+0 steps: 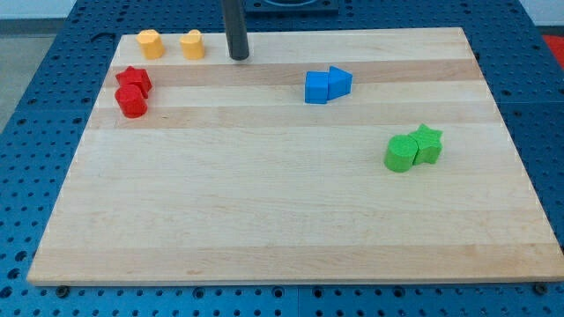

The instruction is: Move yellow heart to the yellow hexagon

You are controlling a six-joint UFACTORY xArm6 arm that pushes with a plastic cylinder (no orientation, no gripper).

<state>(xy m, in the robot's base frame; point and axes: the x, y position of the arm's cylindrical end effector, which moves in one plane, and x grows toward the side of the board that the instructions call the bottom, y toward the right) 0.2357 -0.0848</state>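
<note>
- My tip [239, 57] stands on the wooden board [264, 220] at the far side, just right of the yellow heart [192, 44]; I cannot tell if they touch.
- There is no pincer, only a straight rod.
- The yellow hexagon [151, 43] lies near the heart, on its left, with a small gap between them.
- The red star [135, 79] and the red cylinder [132, 101] touch at the left edge.

Standing upright near the view's top, left of centre: straight dark rod [235, 26] coming down from beyond the upper edge, my tip [239, 58] resting at the surface, touching nothing.
</note>
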